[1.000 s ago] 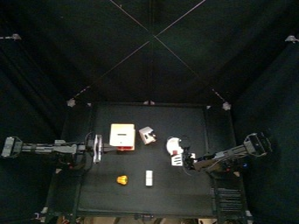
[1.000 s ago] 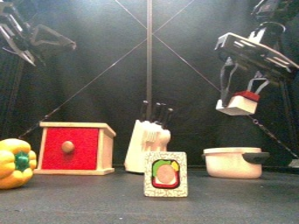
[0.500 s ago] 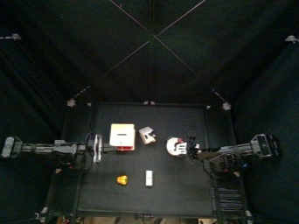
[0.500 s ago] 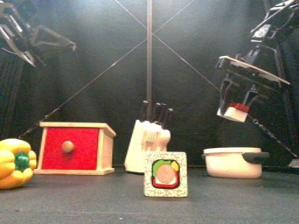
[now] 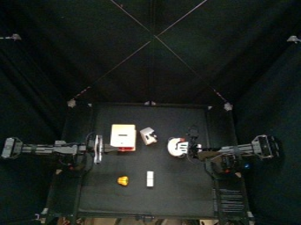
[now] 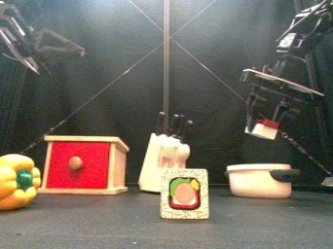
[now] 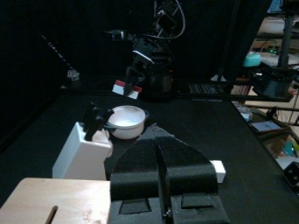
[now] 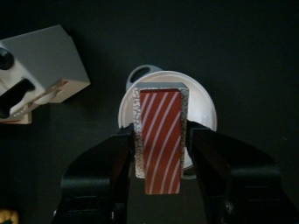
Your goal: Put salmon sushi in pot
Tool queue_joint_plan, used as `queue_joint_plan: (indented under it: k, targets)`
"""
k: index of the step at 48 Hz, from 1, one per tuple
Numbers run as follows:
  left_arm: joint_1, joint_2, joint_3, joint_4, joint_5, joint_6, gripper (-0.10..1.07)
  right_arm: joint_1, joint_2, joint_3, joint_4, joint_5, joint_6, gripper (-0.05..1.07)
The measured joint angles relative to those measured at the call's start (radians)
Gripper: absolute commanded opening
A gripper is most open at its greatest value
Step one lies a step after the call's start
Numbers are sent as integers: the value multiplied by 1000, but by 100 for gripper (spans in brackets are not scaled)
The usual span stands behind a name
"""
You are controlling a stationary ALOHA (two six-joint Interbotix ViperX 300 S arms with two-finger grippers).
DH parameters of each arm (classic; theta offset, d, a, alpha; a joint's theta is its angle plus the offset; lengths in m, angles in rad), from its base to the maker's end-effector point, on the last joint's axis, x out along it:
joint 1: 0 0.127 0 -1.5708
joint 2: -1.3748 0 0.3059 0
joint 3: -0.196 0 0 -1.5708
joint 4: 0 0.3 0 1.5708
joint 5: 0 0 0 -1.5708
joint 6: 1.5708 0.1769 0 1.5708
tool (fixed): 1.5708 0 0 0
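Since a second ago the right gripper (image 6: 267, 127) has moved sideways toward the pot (image 6: 260, 180). Jaws clamped on the sushi (image 8: 163, 142), long axis across the fingers, pot directly beneath. Left gripper (image 7: 163, 188) rests closed, empty, well apart.

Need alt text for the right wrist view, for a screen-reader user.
The right gripper holds the salmon sushi, red-striped top facing the camera, directly above the white pot. A grey-white block sits on the black table beside the pot.
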Motion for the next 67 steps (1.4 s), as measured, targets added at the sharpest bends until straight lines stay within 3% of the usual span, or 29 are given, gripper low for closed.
queue_joint_plan:
  k: [14,38,67]
  targets:
    - [0,0,0,-2,0,0,-3,0,31,-6,17,29,0,60]
    - [2,0,3,0,0,0,-3,-21,161,-6,-3,-94,0,60]
    - [3,2,6,-2,0,0,-3,-25,215,5,-21,-129,0,62]
